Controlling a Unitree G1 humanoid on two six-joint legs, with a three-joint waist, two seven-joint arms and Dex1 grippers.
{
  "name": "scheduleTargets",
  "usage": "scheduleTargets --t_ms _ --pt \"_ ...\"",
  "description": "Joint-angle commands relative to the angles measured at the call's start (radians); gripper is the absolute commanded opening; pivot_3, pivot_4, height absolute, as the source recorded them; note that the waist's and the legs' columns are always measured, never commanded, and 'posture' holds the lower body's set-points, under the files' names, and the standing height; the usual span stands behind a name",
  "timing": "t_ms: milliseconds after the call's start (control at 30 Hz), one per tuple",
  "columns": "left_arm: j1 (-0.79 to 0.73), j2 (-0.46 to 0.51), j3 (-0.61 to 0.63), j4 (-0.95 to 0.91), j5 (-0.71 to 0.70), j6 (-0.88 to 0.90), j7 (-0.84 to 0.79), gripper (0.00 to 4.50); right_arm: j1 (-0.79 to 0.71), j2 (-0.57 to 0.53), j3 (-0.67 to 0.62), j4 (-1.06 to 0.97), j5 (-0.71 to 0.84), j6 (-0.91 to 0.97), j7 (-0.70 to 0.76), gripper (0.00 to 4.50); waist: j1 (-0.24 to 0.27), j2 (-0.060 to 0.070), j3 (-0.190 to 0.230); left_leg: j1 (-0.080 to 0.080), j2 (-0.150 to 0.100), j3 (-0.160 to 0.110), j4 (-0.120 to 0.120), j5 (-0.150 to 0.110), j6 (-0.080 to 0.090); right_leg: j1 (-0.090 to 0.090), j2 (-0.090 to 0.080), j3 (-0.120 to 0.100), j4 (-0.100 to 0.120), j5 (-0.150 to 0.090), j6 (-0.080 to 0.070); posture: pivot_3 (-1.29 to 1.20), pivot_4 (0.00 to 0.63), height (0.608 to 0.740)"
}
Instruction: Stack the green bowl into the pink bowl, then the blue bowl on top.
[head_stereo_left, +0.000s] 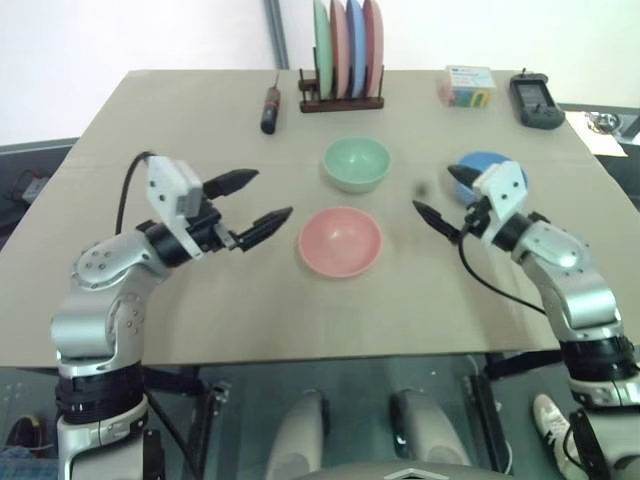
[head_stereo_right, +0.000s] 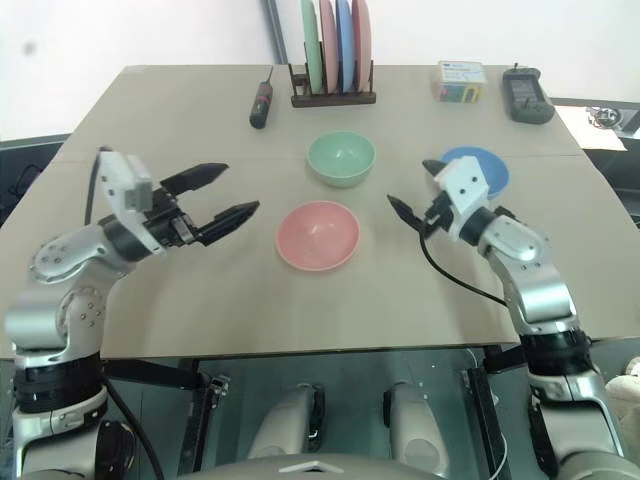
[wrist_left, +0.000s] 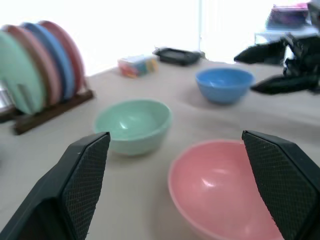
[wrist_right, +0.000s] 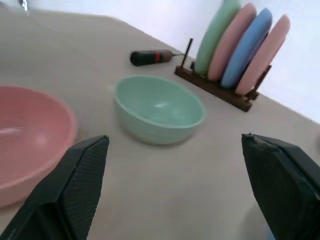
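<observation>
Green bowl (head_stereo_left: 356, 164) sits upright on the table (head_stereo_left: 200, 300), toward the far half, roughly centred, and holds nothing. Pink bowl (head_stereo_left: 340, 241) stands just nearer the robot than the green one, close beside it but not touching, also upright and holding nothing. Blue bowl (head_stereo_left: 488, 166) stands to the right of the green bowl, apart from it; in the head views part of it is hidden behind the right arm's wrist.

Left gripper (head_stereo_left: 252, 205) hangs above the table to the left of the pink bowl, its 2 fingers spread wide with nothing between them, tips pointing toward the bowls. From the left wrist view the pink bowl lies between the spread fingers, the green bowl beyond it.

Right gripper (head_stereo_left: 444, 196) hangs to the right of the pink bowl and just in front of the blue bowl, fingers likewise parted wide and holding nothing, tips aimed left toward the green bowl.

Far edge of table: rack of 4 plates (head_stereo_left: 345, 50), screwdriver (head_stereo_left: 270, 108), small coloured box (head_stereo_left: 468, 86), black device (head_stereo_left: 536, 100).
</observation>
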Motion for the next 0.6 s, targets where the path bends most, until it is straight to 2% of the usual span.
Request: scheduleTargets --t_ms 33,400,600 --pt "0.092 -0.03 0.098 -0.13 -0.06 -0.013 0.095 4.5 -0.155 0.052 0.048 0.205 -0.097 -0.065 -0.035 4.43 -0.002 0.0 0.0 0.0 0.0 -0.001 0.0 0.0 0.0 0.0 0.0 0.0 0.0 0.0 0.0 0.0 0.15 0.74" --pt "0.45 -0.157 0.181 -0.355 -0.096 -0.072 0.26 4.5 -0.518 0.183 0.163 0.764 -0.232 -0.339 0.141 4.43 -0.001 -0.002 -0.001 0.0 -0.001 -0.001 -0.001 0.0 0.0 0.0 -0.001 -0.001 -0.001 0.0 -0.001 0.0 0.15 0.74" --pt "0.552 -0.196 0.177 -0.406 -0.101 -0.119 0.302 4.5 -0.649 0.253 0.192 1.009 -0.311 -0.388 0.13 4.43 -0.003 -0.001 -0.001 0.001 -0.001 0.0 -0.002 0.0 0.0 0.0 -0.001 0.0 -0.001 0.0 -0.001 0.0 0.15 0.74"
